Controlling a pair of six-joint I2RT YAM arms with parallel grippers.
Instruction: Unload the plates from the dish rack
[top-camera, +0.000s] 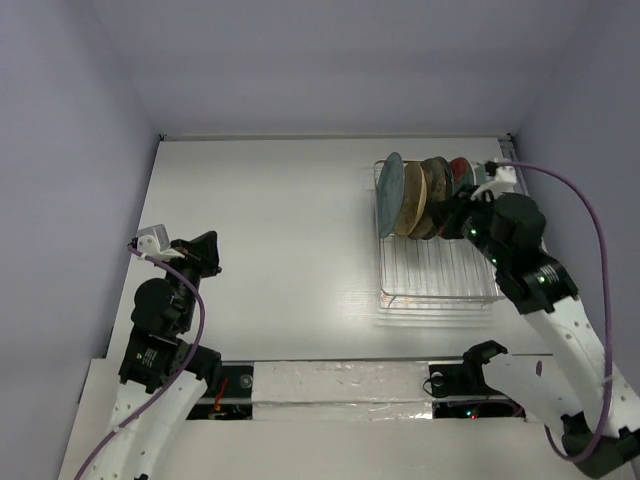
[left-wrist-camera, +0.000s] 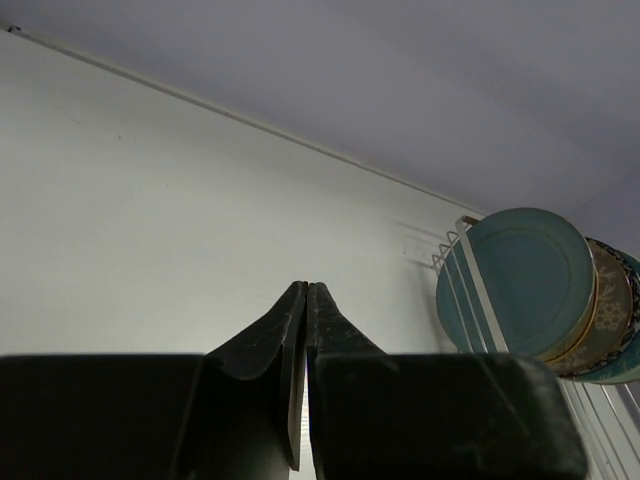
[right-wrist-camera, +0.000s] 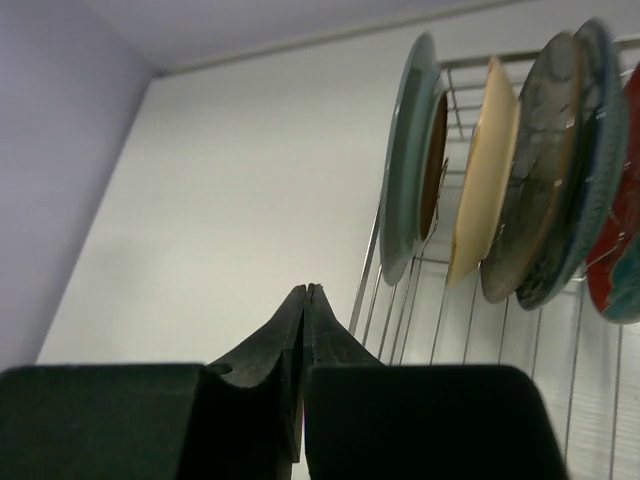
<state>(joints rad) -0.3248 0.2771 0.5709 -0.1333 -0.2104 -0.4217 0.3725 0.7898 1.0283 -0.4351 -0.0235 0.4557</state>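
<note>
The silver wire dish rack (top-camera: 440, 275) stands at the back right of the white table. Several plates stand upright in its far end: a blue-grey one (top-camera: 390, 190) at the left, a cream one (top-camera: 410, 205), a dark one (top-camera: 435, 185) and a red one (top-camera: 460, 168). My right gripper (top-camera: 447, 215) is shut and empty, just in front of the plates. Its wrist view shows the blue-grey plate (right-wrist-camera: 405, 170), cream plate (right-wrist-camera: 485, 170), dark plate (right-wrist-camera: 535, 170), red plate (right-wrist-camera: 625, 230) and rack wires (right-wrist-camera: 480, 320) beyond the shut tips (right-wrist-camera: 305, 288). My left gripper (top-camera: 208, 248) is shut and empty at the far left, well away from the rack.
Grey-lilac walls close the table at the back, left and right. The near half of the rack holds no plates. The left wrist view shows the shut gripper (left-wrist-camera: 306, 285), bare table and the blue-grey plate (left-wrist-camera: 520, 275) at the right. A purple cable (top-camera: 600, 240) loops beside the right arm.
</note>
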